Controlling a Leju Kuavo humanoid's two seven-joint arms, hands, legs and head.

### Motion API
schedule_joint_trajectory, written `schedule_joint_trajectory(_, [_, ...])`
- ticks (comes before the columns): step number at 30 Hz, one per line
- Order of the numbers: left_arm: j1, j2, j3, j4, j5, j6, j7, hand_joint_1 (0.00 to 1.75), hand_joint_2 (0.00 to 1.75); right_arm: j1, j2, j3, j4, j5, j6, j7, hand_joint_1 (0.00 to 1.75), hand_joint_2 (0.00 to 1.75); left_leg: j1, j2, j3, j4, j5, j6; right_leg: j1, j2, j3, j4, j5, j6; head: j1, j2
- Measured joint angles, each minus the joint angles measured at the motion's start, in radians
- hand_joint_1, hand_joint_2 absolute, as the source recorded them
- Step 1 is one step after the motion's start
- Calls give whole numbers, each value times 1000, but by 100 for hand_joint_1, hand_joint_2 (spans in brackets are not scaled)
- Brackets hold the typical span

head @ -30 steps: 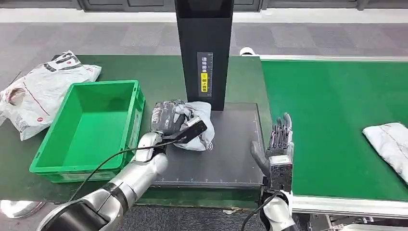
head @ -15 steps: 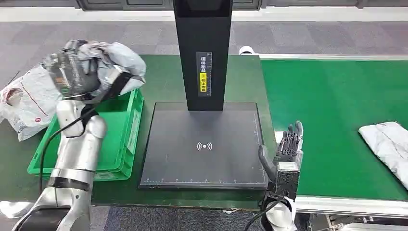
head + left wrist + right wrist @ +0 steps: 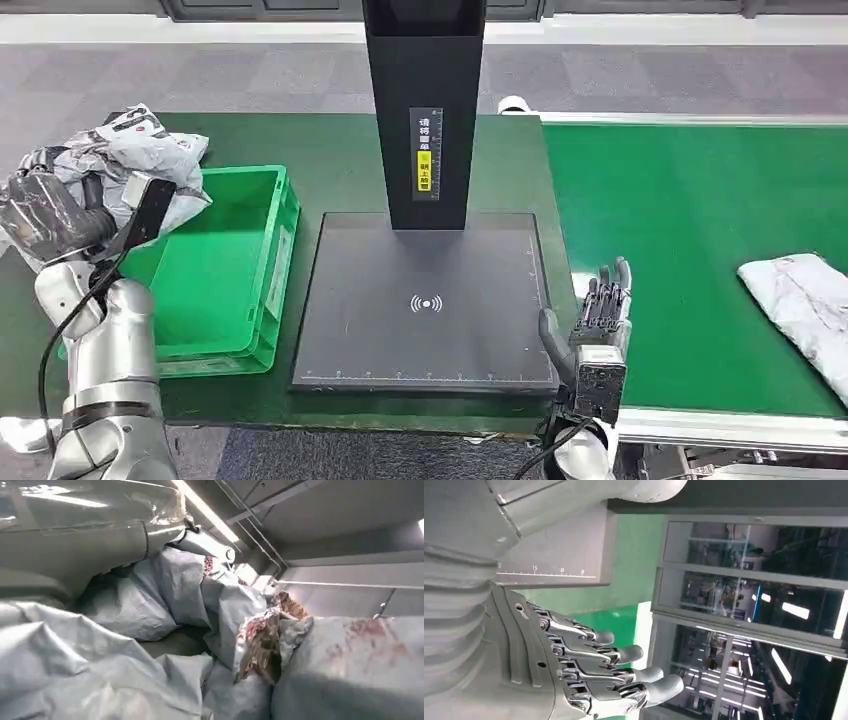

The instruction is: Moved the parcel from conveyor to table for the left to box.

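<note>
The tall black upright scanner column (image 3: 424, 110) bears a vertical label of white characters over a yellow patch, too small to read. The flat black square scanner pad (image 3: 425, 330) shows a white wireless-signal symbol at its middle; in the right wrist view, its edge scale (image 3: 546, 573) reads 15 and 20.

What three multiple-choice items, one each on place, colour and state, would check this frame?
1. Where does the loose parcel lie?
A. on the conveyor
B. in the crate
C. on the scanner plate

2. What colour is the crate?
A. blue
B. green
C. grey

3. What is the right hand doing?
A. gripping a parcel
B. pressing the plate
C. holding nothing, fingers apart

Key: 1 A, it rests on the green belt at the right edge; 2 B, its walls are bright green; 3 C, its fingers are extended around nothing.
</note>
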Motion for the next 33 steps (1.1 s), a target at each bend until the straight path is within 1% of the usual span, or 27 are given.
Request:
schedule_joint_trajectory(1, [-23, 17, -15, 104, -38, -62, 105, 175, 175, 0, 0, -1, -4, 3, 5, 3, 0, 175, 0, 0, 0, 0, 0, 0, 0, 0, 1, 0, 0, 0, 0, 0])
schedule_joint_trajectory(2, [-54, 40, -44, 197, -52, -159, 167, 175, 175, -1, -1, -6, -7, 7, 17, 6, 0, 175, 0, -2, 1, 0, 0, 0, 0, -1, 2, 0, 0, 0, 0, 0])
schedule_joint_trajectory(3, [-74, 62, -79, 277, -57, -270, 196, 175, 175, -2, -2, -14, -11, 10, 29, 8, 0, 175, 0, -2, 1, 0, 0, 0, -1, -1, 3, 0, 0, 0, 0, 0])
schedule_joint_trajectory(4, [-77, 82, -120, 345, -62, -354, 192, 175, 175, -2, -2, -18, -16, 14, 36, 8, 0, 175, 1, -2, 2, 0, 0, 0, -2, -1, 3, 0, 0, 0, -1, 0])
schedule_joint_trajectory(5, [-78, 102, -158, 402, -65, -397, 191, 175, 175, -2, -3, -19, -19, 14, 37, 8, 0, 175, 2, 0, 1, 0, 1, -1, 0, 0, 2, 0, 0, -1, 0, 0])
schedule_joint_trajectory(7, [-79, 113, -206, 484, -69, -394, 191, 175, 175, -2, -5, -32, -22, 15, 41, 10, 0, 175, 3, 3, -1, 0, 2, -3, 2, 2, -1, 0, 4, -4, 0, 0])
schedule_joint_trajectory(9, [-88, 127, -233, 537, -70, -384, 192, 175, 175, -1, -7, -34, -24, 17, 44, 10, 0, 175, 2, 7, -1, 0, 2, -3, 2, 6, -2, 0, 5, -4, 0, 0])
schedule_joint_trajectory(14, [-113, 145, -270, 617, -67, -380, 197, 175, 175, -1, -8, -45, -24, 18, 50, 10, 0, 175, 2, 5, -1, 0, 2, -3, 1, 4, -2, 0, 4, -3, 0, 0])
schedule_joint_trajectory(15, [-114, 146, -271, 624, -67, -380, 197, 59, 175, -1, -8, -47, -25, 18, 50, 10, 0, 175, 2, 5, -1, 0, 2, -3, 1, 4, -2, 0, 4, -3, 0, 0])
schedule_joint_trajectory(16, [-115, 148, -275, 630, -57, -386, 193, 0, 175, -1, -8, -49, -25, 18, 50, 10, 0, 175, 2, 5, -1, 0, 2, -3, 1, 4, -2, 0, 4, -3, 0, 0])
schedule_joint_trajectory(17, [-119, 148, -277, 640, -33, -415, 172, 0, 175, -1, -8, -50, -25, 21, 52, 10, 0, 175, 2, 5, -1, 0, 2, -3, 1, 4, -2, 0, 4, -3, 0, 0])
schedule_joint_trajectory(19, [-133, 155, -287, 673, 35, -545, 118, 0, 175, -1, -8, -51, -25, 35, 66, 11, 0, 175, 2, 5, -1, 0, 2, -3, 1, 4, -2, 0, 4, -3, 0, 0])
schedule_joint_trajectory(20, [-135, 157, -291, 682, 61, -578, 118, 0, 175, -1, -8, -52, -26, 43, 74, 19, 0, 175, 2, 5, 0, 0, 2, -3, 1, 4, -2, 0, 4, -3, 0, 0])
schedule_joint_trajectory(24, [-165, 153, -303, 723, 201, -560, 169, 0, 175, 4, -11, -56, -29, 81, 92, 57, 0, 175, 2, 4, 0, 0, 3, -3, 2, 2, -1, 0, 4, -3, 0, 0])
schedule_joint_trajectory(28, [-198, 139, -287, 735, 407, -509, 145, 0, 175, 17, -12, -66, -35, 125, 103, 111, 0, 175, 2, 1, 0, 0, 3, -3, 2, 1, -1, 0, 5, -3, 0, 0])
schedule_joint_trajectory(29, [-205, 133, -276, 734, 478, -484, 107, 0, 175, 19, -12, -67, -36, 132, 104, 122, 0, 175, 2, 1, 0, 0, 4, -3, 2, 1, -1, 0, 5, -3, 0, 0])
schedule_joint_trajectory(30, [-208, 124, -255, 723, 585, -444, 32, 0, 175, 21, -13, -68, -37, 139, 104, 133, 0, 175, 2, 1, 0, 0, 4, -3, 2, 1, -1, 0, 5, -3, 0, 0])
schedule_joint_trajectory(32, [-205, 88, -201, 660, 864, -400, -159, 0, 175, 21, -14, -69, -37, 142, 103, 145, 0, 175, 2, 1, -1, 0, 4, -3, 2, 1, -1, 0, 5, -3, 0, 0])
schedule_joint_trajectory(33, [-199, 74, -193, 618, 960, -397, -201, 0, 175, 19, -15, -70, -35, 141, 103, 146, 0, 175, 2, 1, -1, 0, 3, -3, 2, 1, -1, 0, 5, -3, 0, 0])
